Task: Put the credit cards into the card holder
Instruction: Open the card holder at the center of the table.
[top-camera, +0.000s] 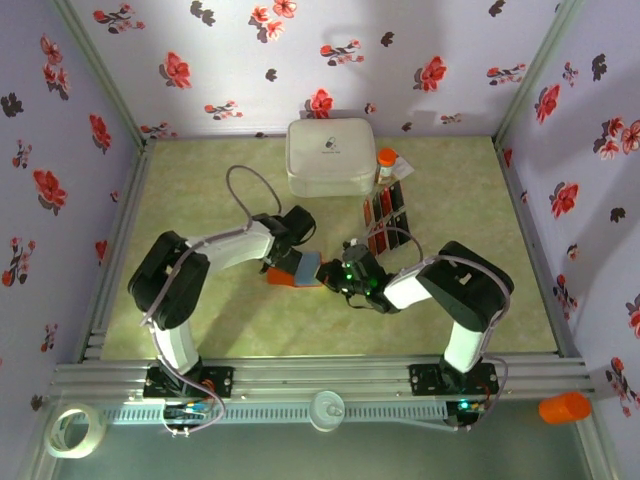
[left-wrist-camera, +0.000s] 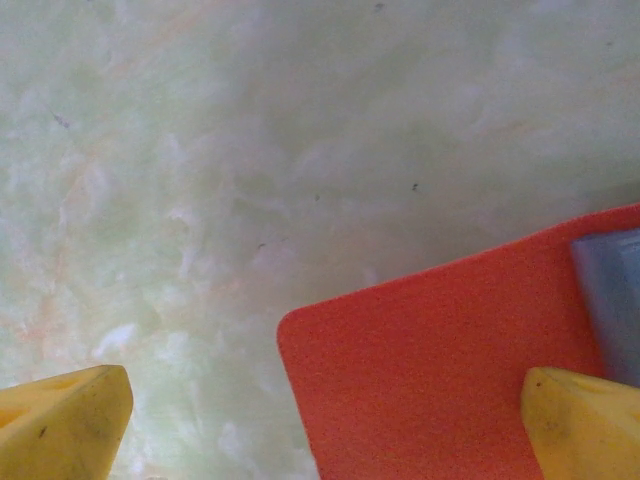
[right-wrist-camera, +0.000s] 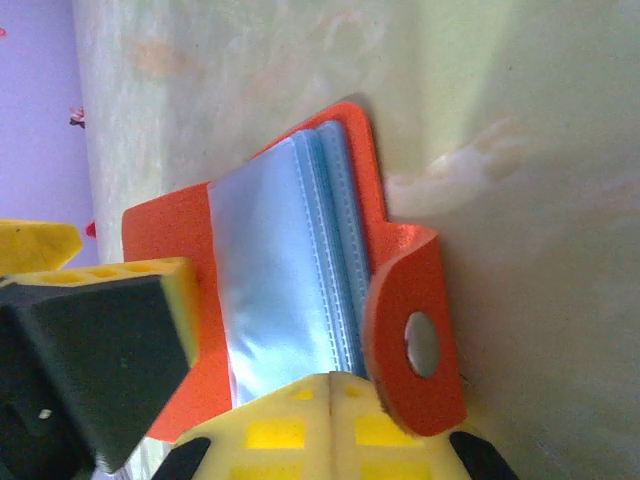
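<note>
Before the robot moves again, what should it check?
1. Wallet open: ok, its blue-grey sleeves show.
2. Wallet lying on the table: ok, though its snap flap curls up.
3. Left gripper open: ok, fingers wide apart, one over the orange cover.
4. Card in the right gripper: cannot tell; it is shut, right by the wallet's flap.
5. Cards in the wallet: not ok; they lie in two rows beside the case.
</note>
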